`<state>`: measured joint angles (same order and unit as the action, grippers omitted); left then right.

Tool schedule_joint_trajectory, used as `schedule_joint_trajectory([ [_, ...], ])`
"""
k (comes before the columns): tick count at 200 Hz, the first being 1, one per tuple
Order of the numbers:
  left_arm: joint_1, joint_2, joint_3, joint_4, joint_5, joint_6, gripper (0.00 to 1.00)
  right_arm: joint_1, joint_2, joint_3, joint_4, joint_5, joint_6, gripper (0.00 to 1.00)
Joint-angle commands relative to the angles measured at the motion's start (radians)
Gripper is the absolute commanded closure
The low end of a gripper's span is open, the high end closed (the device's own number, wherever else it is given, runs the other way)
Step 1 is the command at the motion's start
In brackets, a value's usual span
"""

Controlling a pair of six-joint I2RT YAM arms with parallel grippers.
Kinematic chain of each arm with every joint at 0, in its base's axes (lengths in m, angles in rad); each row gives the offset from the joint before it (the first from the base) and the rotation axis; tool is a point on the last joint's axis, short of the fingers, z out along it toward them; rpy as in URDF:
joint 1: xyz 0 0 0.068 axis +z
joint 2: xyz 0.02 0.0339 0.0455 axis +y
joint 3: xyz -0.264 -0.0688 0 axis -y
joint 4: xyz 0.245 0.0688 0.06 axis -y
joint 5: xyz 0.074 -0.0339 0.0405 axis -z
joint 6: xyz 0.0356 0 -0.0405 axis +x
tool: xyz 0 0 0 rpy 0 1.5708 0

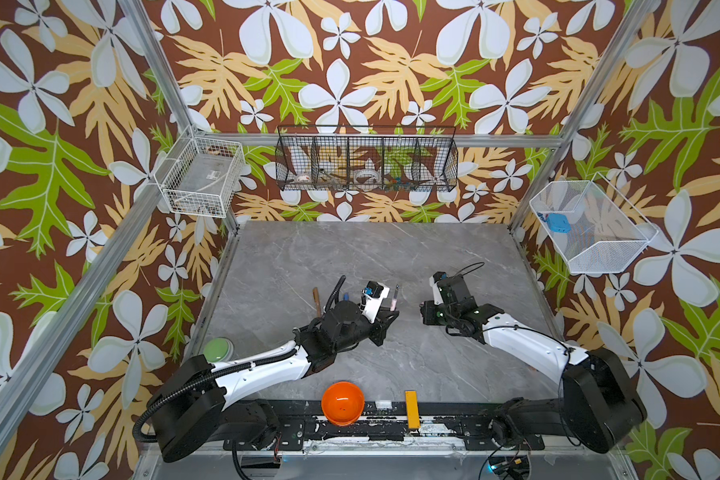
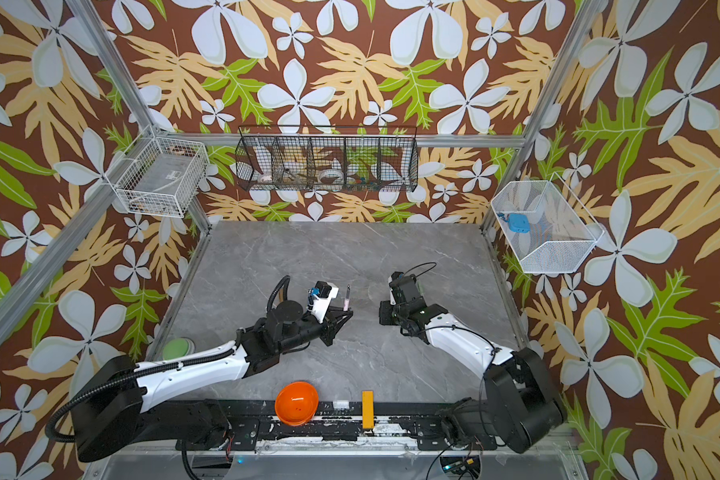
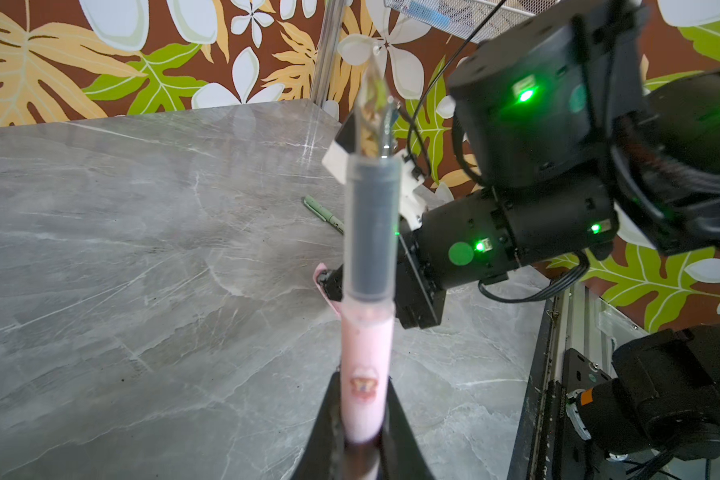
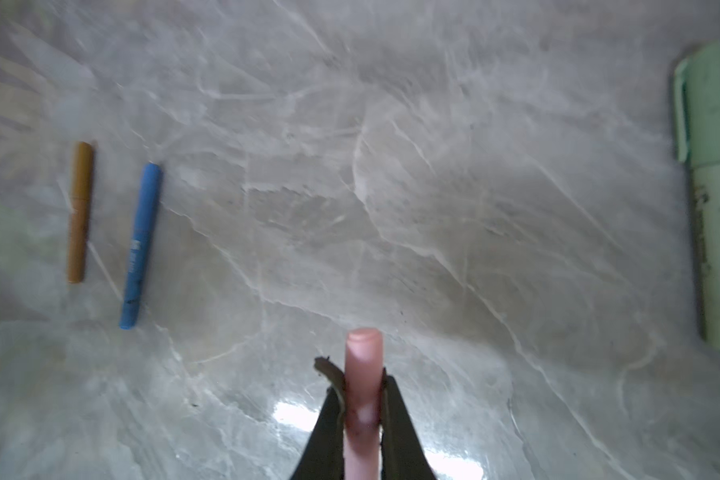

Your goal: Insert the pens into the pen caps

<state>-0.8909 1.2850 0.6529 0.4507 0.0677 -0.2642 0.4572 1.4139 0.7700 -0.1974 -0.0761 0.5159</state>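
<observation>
The pink pen (image 3: 366,332) and pink cap (image 4: 363,353) held apart above the worktop (image 1: 391,257).
The left gripper (image 3: 362,388) clamps the pen's barrel, tip outward; the right gripper (image 4: 362,380) clamps the cap.

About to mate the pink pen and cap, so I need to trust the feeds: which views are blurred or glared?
Right wrist view: motion-smeared throughout, brown pen and blue pen soft-edged, white glare on the table beside the pink cap. Left wrist view: pink pen out of focus at its clear tip, table behind sharper. Both top views: evenly lit, fairly sharp.
</observation>
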Motion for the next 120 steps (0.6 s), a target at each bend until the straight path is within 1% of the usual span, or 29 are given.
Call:
schedule_joint_trajectory([
  [1,0.000,-0.011,-0.008,0.011,-0.017,-0.004,1.00,-0.006,0.063,0.018,-0.047,0.019,-0.013,0.86],
  [37,0.000,-0.025,-0.022,0.008,-0.033,-0.003,1.00,-0.028,0.177,0.083,-0.135,-0.011,-0.068,0.85],
  [58,0.000,-0.032,-0.031,0.006,-0.043,0.000,1.00,-0.038,0.224,0.145,-0.209,-0.032,-0.109,0.82],
  [73,0.000,-0.036,-0.036,0.005,-0.047,0.002,1.00,-0.042,0.249,0.193,-0.268,-0.037,-0.139,0.77],
  [108,0.000,-0.040,-0.043,0.005,-0.054,0.005,1.00,-0.048,0.305,0.292,-0.382,-0.059,-0.196,0.63],
  [120,0.000,-0.041,-0.045,0.005,-0.054,0.006,1.00,-0.048,0.336,0.329,-0.422,-0.065,-0.221,0.60],
])
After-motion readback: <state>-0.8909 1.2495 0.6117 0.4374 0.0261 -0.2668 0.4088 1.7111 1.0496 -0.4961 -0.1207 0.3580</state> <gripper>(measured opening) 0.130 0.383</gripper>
